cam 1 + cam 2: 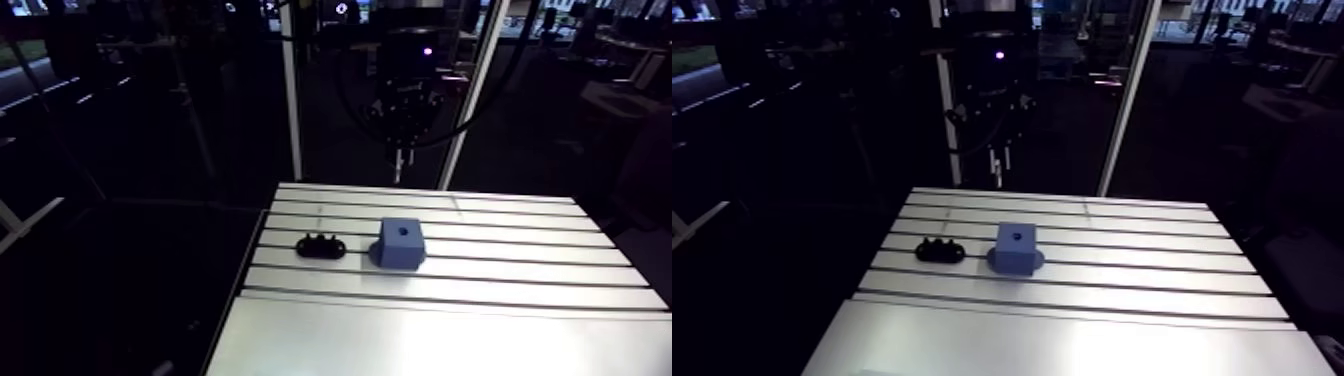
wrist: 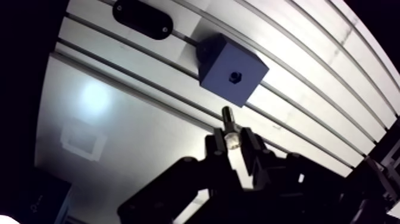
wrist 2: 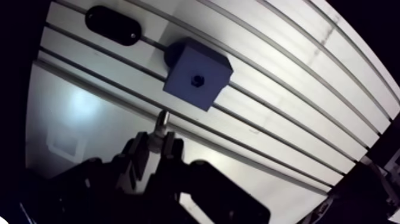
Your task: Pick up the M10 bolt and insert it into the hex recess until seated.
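Tool (image 2: pixel 233 140) grips bolt (image 2: pixel 228 119), clear of blue block (image 2: pixel 221 56) with hex recess (image 2: pixel 236 75).

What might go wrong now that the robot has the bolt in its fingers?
1. The gripper pinches the bolt by one end only, so the bolt might tilt or slip out.
2. The hex recess in the blue block is small, and the bolt is not over it yet. A slightly off aim would probably hit the block's top instead.
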